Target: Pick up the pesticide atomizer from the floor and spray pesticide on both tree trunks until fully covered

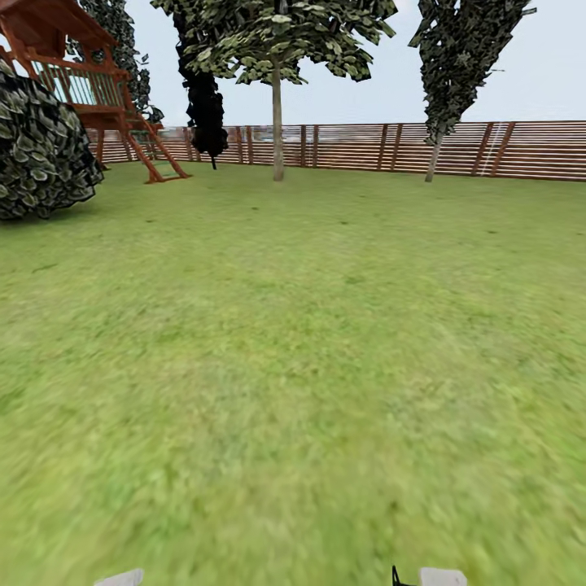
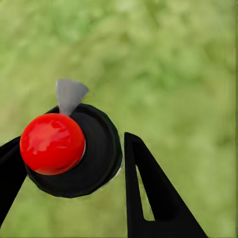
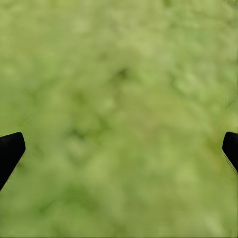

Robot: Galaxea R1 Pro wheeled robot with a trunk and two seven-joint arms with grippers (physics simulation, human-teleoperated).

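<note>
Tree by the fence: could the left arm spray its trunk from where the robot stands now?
Probably not. The tree stands far across the lawn. The left gripper holds the atomizer over grass.

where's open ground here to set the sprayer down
Bare lawn runs from the robot up to the fence, widest mid-frame. It is crowded at the left by the bush and playset. The left gripper holds the atomizer.

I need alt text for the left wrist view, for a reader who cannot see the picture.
The left end effector holds the pesticide atomizer, seen from above: a round black body with a shiny red ball top and a small grey nozzle. Its two black fingers sit on either side of the body, with blurred green lawn behind.
</note>
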